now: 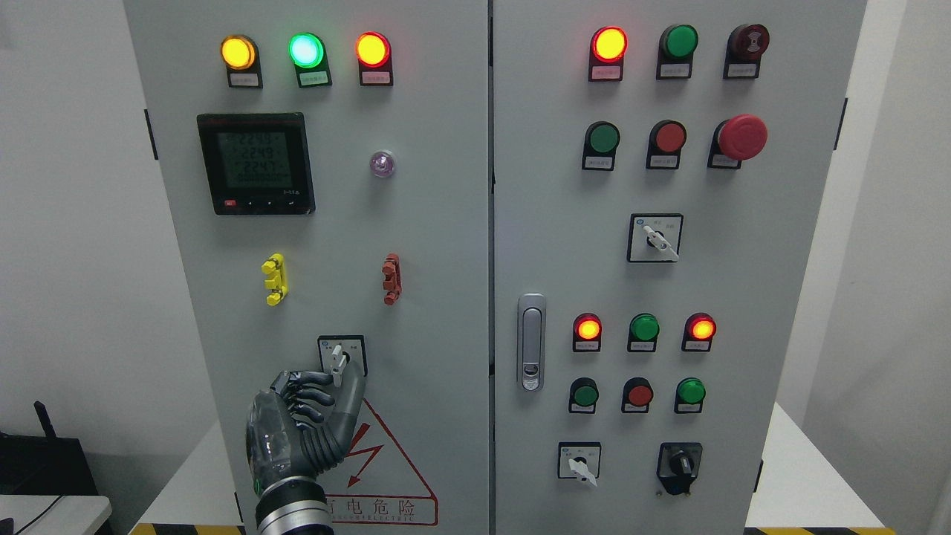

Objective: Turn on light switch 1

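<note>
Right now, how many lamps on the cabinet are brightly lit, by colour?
Yellow lamp: 1
Green lamp: 1
Red lamps: 4
Total: 6
Not counted: the pale lamp beside the meter; I cannot tell if it is lit.

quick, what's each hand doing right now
Left hand: fingers curled at the selector switch; grip on its knob cannot be told.
Right hand: not in view.

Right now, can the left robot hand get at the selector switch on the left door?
Probably yes: the left robot hand is already at the selector switch, fingertips beside its white lever, nothing between them.
</note>
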`<action>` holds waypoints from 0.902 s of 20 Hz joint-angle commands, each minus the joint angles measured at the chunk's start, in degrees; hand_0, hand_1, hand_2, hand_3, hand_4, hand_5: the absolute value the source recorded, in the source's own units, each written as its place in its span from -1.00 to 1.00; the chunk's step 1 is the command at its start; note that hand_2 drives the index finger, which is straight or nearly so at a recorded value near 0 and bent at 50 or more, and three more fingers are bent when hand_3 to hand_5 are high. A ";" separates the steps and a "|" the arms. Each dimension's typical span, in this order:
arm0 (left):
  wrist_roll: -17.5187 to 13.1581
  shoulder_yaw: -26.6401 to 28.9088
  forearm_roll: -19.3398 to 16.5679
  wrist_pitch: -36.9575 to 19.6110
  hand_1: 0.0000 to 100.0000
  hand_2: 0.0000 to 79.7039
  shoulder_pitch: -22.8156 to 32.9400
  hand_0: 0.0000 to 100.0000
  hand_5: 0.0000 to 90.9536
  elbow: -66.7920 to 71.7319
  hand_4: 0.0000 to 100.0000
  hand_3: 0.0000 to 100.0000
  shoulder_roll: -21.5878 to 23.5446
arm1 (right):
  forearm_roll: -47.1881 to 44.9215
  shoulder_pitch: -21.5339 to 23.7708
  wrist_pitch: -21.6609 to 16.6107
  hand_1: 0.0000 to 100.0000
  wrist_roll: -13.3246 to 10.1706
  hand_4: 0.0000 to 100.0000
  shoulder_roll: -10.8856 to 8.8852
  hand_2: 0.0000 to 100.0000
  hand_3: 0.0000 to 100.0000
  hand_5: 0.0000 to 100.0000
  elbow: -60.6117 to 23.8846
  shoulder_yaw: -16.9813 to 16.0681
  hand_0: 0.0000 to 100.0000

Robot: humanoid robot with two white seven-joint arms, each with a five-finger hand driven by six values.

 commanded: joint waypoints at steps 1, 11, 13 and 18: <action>-0.03 0.00 0.09 0.46 -0.04 0.36 -0.57 -0.66 0.64 0.18 0.65 0.55 -0.13 | -1.49 0.00 0.03 -0.22 0.04 -1.00 0.00 -1.00 -1.00 -1.00 0.00 1.14 -0.76; -0.11 0.35 0.09 1.25 -0.09 0.37 -0.66 -0.62 0.66 0.18 0.66 0.56 -0.13 | -1.49 0.00 0.03 -0.22 0.04 -1.00 0.00 -1.00 -1.00 -1.00 0.00 1.14 -0.76; -0.11 0.36 0.17 1.43 -0.10 0.38 -1.01 -0.61 0.66 0.18 0.66 0.56 -0.13 | -1.49 0.00 0.03 -0.22 0.04 -1.00 0.00 -1.00 -1.00 -1.00 0.00 1.14 -0.76; -0.11 0.36 0.17 1.69 -0.11 0.38 -1.45 -0.60 0.67 0.45 0.66 0.56 -0.13 | -1.49 0.00 0.03 -0.22 0.04 -1.00 0.00 -1.00 -1.00 -1.00 0.00 1.14 -0.76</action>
